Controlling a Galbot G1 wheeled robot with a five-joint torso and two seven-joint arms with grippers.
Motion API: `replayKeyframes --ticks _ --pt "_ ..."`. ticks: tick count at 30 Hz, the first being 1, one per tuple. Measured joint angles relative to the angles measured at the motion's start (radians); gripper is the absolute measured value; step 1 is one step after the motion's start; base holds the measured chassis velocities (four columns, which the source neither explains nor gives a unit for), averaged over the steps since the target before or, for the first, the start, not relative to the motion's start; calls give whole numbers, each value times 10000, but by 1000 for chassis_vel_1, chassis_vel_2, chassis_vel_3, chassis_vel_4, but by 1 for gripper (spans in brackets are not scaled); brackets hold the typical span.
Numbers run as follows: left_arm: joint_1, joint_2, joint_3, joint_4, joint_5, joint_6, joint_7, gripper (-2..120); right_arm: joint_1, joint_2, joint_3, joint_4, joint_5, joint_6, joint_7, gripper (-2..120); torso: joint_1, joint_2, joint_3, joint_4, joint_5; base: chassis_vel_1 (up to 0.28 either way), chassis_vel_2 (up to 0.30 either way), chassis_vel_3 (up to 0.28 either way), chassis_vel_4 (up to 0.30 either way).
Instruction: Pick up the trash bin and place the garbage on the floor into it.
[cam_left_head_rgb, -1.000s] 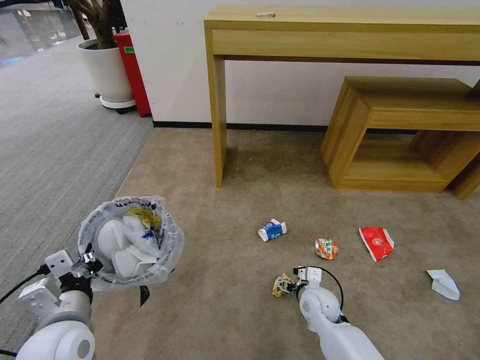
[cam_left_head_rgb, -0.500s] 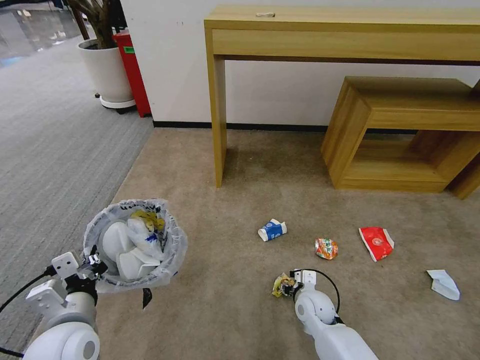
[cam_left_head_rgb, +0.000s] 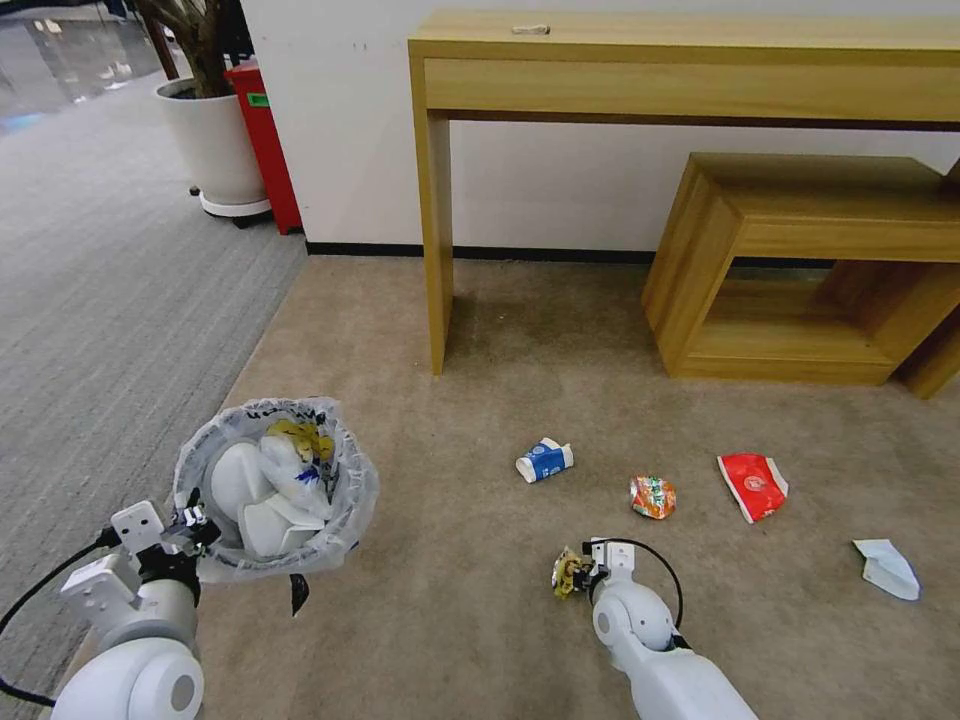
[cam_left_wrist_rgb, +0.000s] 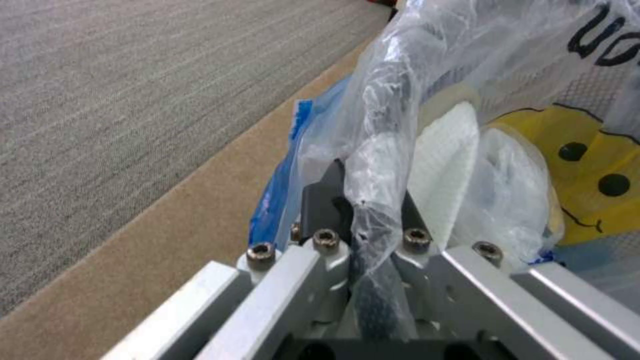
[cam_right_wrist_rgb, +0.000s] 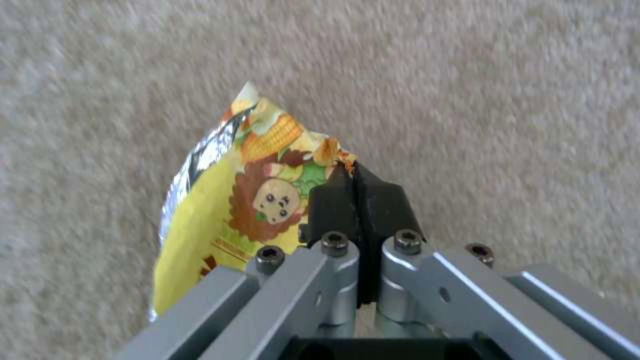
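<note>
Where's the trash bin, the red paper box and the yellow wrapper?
trash bin (cam_left_head_rgb: 345, 520): head view, bag-lined rim.
red paper box (cam_left_head_rgb: 752, 486): head view, lower right.
yellow wrapper (cam_right_wrist_rgb: 220, 220): right wrist view, printed face.

White wall (cam_left_head_rgb: 330, 120), wooden console table (cam_left_head_rgb: 690, 60), low wooden shelf (cam_left_head_rgb: 800, 260) — grey ribbed carpet (cam_left_head_rgb: 110, 260) beside beige.

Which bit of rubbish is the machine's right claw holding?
Look on the beige carpet in front of the tall wooden table. The right gripper pinches a yellow snack wrapper, printed with corn and a cartoon lion, unlike the blue, orange and red litter beyond.
</note>
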Motion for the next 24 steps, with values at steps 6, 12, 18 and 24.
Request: replayKeyframes --ticks 6,12,18,24 --pt "-4 1 33 41 -26 17 0 1 -299 -177 33 703 -41 1397 -1021 0 0 0 0 0 1 0 0 0 0" --pt "124 -69 218 51 -125 35 -1 1 -673 -562 374 2521 270 3295 -2548 0 0 0 -1 -1 -2 0 0 0 0" --pt "254 -243 741 -132 -137 165 -54 1 -492 -673 345 3302 748 6700 -5587 0 0 0 -2 0 -6 0 0 0 0" --pt "402 -422 1712 -412 -38 330 -158 1 47 -321 -379 3174 1428 8666 -7724 0 0 0 -1 0 3 0 0 0 0"
